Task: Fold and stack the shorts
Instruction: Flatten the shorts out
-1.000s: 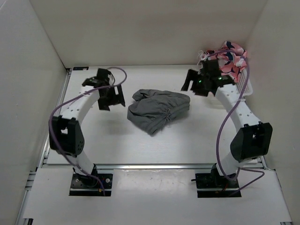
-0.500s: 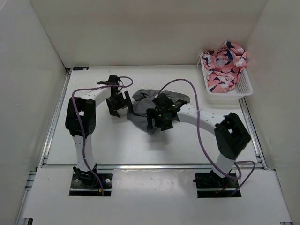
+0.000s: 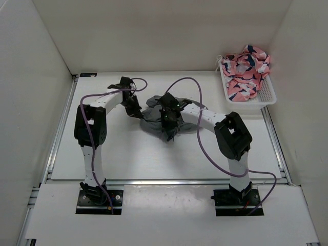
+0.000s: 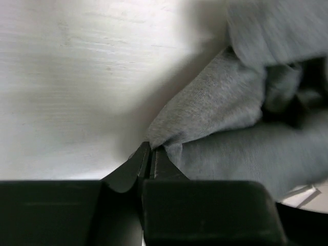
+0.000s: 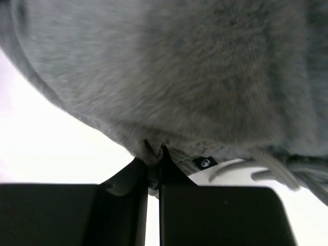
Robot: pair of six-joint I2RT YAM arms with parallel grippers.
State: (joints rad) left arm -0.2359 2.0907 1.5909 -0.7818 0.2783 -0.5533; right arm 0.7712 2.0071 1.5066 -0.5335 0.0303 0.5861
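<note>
The grey shorts [image 3: 152, 122] lie crumpled in the middle of the table. My left gripper [image 3: 139, 114] is at their left edge. In the left wrist view it [image 4: 152, 148] is shut, with a corner of the shorts [image 4: 230, 118] pinched at the fingertips. My right gripper [image 3: 170, 128] sits over the near side of the heap. The right wrist view shows it [image 5: 154, 154] shut on a fold of the hem of the shorts [image 5: 169, 66], next to a small black label [image 5: 204, 162] and a grey drawcord [image 5: 266, 166].
A white basket [image 3: 267, 95] stands at the back right corner, filled with pink patterned cloth [image 3: 247, 69]. White walls close in the table on the left, back and right. Purple cables loop above both arms.
The right arm swung from the basket to the shorts, and the left arm moved in to their left edge. Both grippers, open before, have shut on the cloth.
</note>
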